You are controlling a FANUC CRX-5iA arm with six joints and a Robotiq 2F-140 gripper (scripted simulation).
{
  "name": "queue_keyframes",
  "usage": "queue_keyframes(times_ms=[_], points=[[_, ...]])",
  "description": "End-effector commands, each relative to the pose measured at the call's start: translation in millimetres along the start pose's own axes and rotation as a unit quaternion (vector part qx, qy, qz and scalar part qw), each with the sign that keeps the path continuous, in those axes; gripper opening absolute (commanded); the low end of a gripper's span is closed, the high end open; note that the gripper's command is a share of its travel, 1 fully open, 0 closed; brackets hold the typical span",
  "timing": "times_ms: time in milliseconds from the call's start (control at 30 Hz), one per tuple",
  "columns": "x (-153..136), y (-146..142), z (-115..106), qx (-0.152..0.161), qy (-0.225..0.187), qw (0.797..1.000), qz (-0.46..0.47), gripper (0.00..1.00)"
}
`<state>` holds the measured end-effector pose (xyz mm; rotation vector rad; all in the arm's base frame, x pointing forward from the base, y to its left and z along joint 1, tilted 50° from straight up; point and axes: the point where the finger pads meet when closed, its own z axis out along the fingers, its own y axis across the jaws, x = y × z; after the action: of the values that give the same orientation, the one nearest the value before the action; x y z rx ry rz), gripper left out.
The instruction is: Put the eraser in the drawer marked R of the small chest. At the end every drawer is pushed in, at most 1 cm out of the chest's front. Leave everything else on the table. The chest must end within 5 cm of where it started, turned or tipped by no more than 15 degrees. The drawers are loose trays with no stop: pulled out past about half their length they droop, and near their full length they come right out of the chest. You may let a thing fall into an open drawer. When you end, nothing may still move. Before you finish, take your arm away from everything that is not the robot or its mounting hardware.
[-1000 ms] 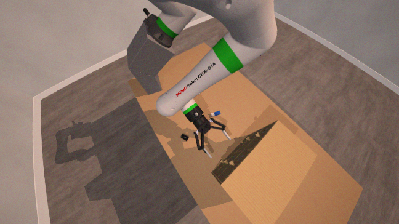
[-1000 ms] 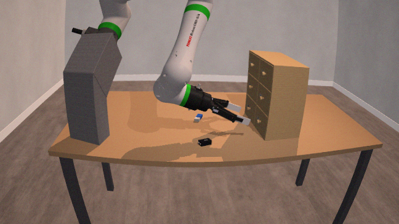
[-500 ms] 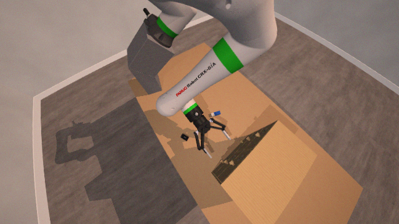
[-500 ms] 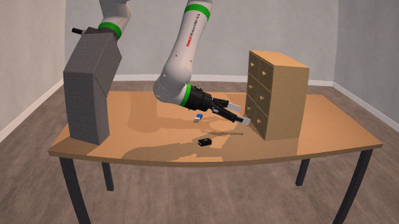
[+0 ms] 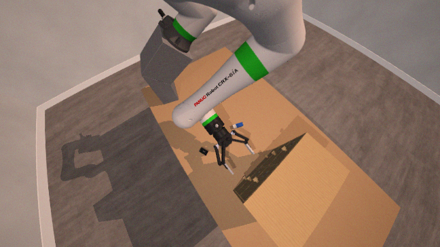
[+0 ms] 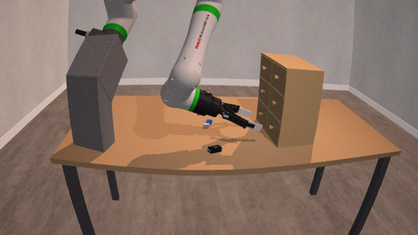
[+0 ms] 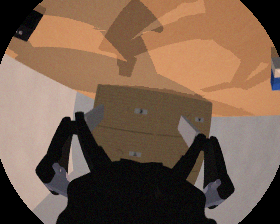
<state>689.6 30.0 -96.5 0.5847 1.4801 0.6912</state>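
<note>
The eraser [image 5: 239,125] [image 6: 208,123] [image 7: 277,80], blue with a white end, lies on the table behind the fingertips, off to one side of the gripper. The small wooden chest [image 5: 295,188] [image 6: 300,108] [image 7: 116,97] stands upright, with several knobbed drawers in two columns. All drawers that show look pushed in. No letter R can be read, so I cannot tell which drawer bears it. My gripper [image 5: 243,163] [image 6: 255,121] [image 7: 141,117] is open and empty, tilted down toward the lower part of the chest's front. I see no contact with it.
A small black block [image 5: 204,150] [image 6: 215,149] [image 7: 28,25] lies on the table [image 6: 351,128], on the other side of the gripper from the eraser. The robot's grey pedestal [image 5: 163,63] [image 6: 87,108] stands at the table end opposite the chest.
</note>
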Motion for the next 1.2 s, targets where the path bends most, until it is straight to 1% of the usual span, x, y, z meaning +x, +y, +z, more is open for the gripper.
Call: queue_keyframes(times_ms=[0, 233, 400, 633, 700, 967, 1167], points=[[0, 0, 0, 0.000, 0.000, 1.000, 0.000, 1.00], [-1, 0, 0, 0.000, 0.000, 1.000, 0.000, 1.00], [-8, 0, -3, 0.000, 0.000, 1.000, 0.000, 1.00], [-35, 0, -13, 0.000, 0.000, 1.000, 0.000, 1.00], [-35, 0, -13, 0.000, 0.000, 1.000, 0.000, 1.00], [-71, 0, -26, 0.000, 0.000, 1.000, 0.000, 1.00], [-84, 0, -30, 0.000, 0.000, 1.000, 0.000, 1.00]])
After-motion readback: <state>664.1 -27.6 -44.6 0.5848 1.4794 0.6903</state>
